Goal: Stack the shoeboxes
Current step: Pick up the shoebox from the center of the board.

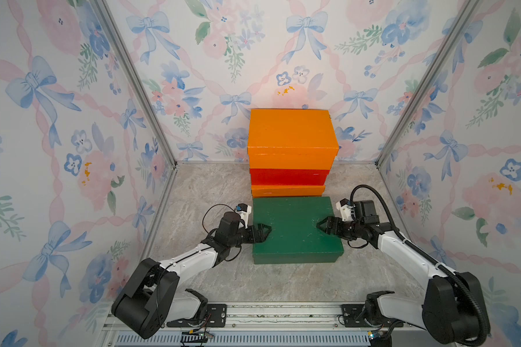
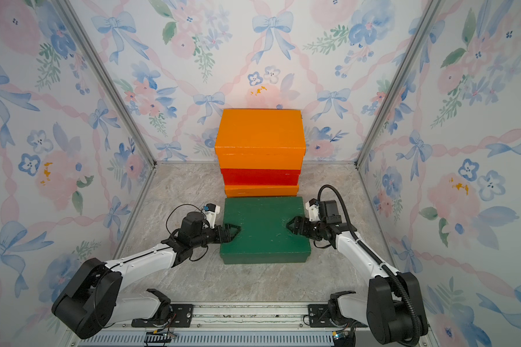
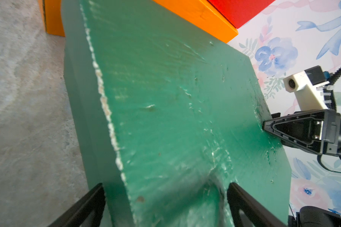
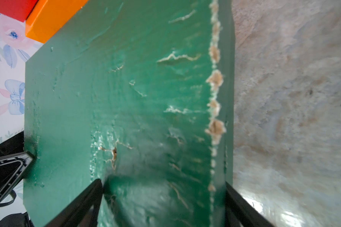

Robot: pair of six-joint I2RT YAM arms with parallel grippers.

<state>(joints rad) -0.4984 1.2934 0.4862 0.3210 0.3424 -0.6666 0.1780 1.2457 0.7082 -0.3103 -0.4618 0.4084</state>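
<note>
A dark green shoebox (image 1: 295, 237) (image 2: 263, 240) lies flat on the table, close in front of a stack of three shoeboxes: orange (image 1: 292, 132) on top, red (image 1: 288, 176) in the middle, orange (image 1: 288, 190) at the bottom. My left gripper (image 1: 263, 232) (image 3: 165, 188) stands open astride the green box's (image 3: 165, 98) left end edge, one finger over the lid. At the right end, my right gripper (image 1: 324, 225) (image 4: 163, 184) is still open astride the worn lid edge of that box (image 4: 116, 88), one finger over the lid top, the other beside the end wall.
The marble-patterned table (image 1: 208, 195) is boxed in by flowered walls on three sides, with metal posts (image 1: 151, 114) in the back corners. A metal rail (image 1: 283, 318) with both arm bases runs along the front edge. The stack stands against the back wall.
</note>
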